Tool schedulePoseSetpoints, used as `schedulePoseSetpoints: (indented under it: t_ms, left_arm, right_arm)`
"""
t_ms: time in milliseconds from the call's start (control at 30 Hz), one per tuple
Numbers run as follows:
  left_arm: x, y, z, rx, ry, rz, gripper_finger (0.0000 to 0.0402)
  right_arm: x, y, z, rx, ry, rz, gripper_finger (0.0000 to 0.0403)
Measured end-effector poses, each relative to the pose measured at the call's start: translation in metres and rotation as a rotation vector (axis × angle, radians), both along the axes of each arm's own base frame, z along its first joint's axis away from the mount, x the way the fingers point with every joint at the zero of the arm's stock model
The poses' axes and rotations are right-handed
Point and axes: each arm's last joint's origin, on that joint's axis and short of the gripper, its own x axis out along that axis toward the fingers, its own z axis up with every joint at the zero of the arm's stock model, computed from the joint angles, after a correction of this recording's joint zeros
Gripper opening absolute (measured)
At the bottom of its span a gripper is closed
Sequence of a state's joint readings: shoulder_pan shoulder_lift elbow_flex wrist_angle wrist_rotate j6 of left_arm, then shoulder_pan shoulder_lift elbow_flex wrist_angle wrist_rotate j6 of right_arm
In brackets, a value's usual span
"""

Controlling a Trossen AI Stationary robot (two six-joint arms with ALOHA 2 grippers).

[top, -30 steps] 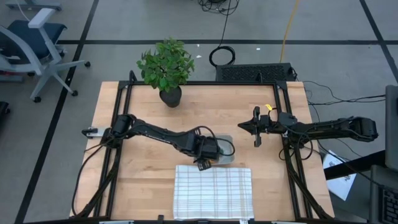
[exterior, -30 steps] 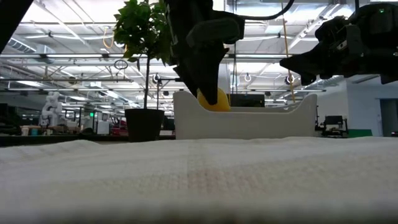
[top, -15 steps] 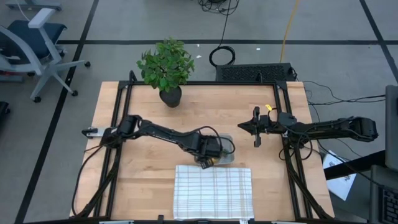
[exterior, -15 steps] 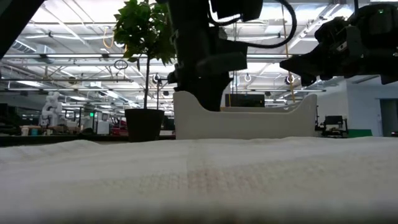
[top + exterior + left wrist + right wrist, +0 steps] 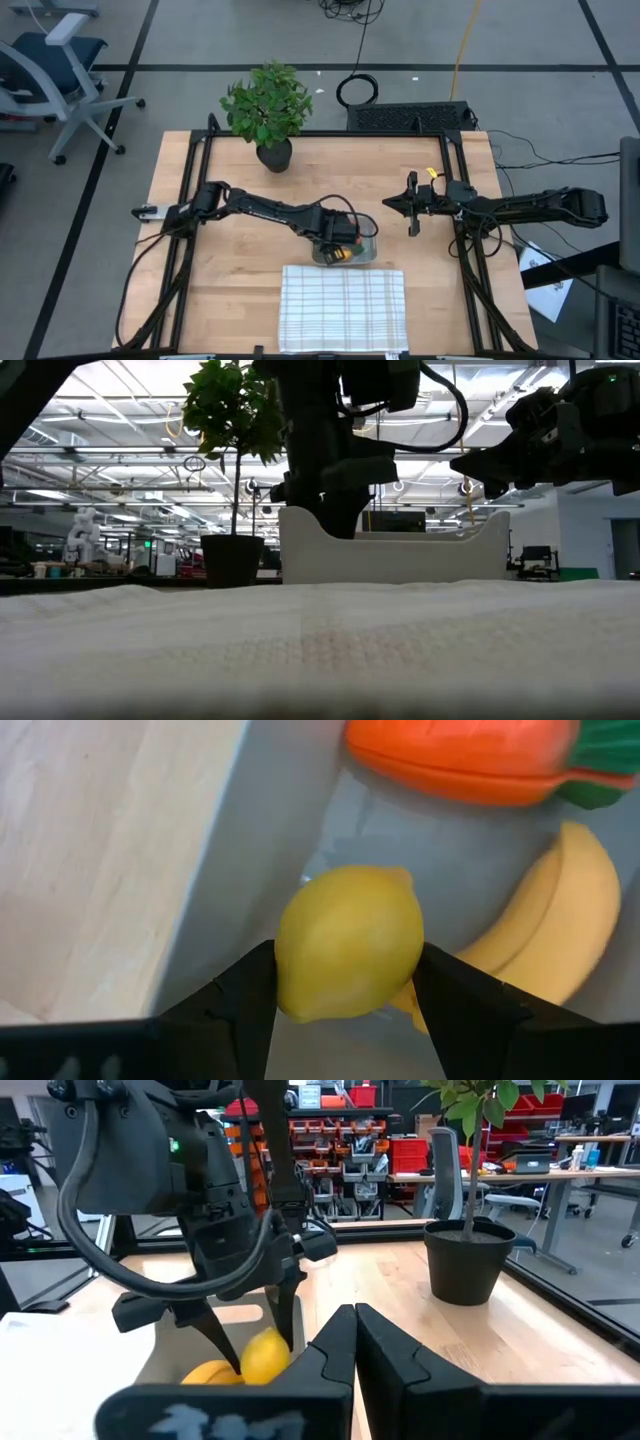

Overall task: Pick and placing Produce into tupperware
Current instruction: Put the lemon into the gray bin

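The checked cloth (image 5: pixel 343 307) lies at the table's (image 5: pixel 180 250) near edge, and the tupperware (image 5: pixel 352 250) stands just behind it. The left gripper (image 5: pixel 340 250) is lowered into this container. Its 2 fingers (image 5: pixel 245 995) are clamped on the lemon (image 5: pixel 348 940), which sits between them above the container floor. The banana (image 5: pixel 560 920) and the carrot (image 5: pixel 470 760) lie inside, just beside the lemon. The right gripper (image 5: pixel 412 205) hangs well apart, with its fingers together.
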State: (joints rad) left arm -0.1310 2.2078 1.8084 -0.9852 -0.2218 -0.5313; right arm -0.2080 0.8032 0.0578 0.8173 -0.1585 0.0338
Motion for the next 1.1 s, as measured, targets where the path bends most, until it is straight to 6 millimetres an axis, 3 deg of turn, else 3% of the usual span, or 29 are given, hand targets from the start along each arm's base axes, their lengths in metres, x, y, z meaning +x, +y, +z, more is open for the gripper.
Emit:
schedulePoseSetpoints:
  t_ms: [1100]
  left_arm:
    - [0.0004,-0.0030,-0.0066,-0.003,0.059,-0.202,0.0209]
  right_arm:
    - [0.0000,0.0000,-0.0016,-0.009,0.017,0.000,0.0000]
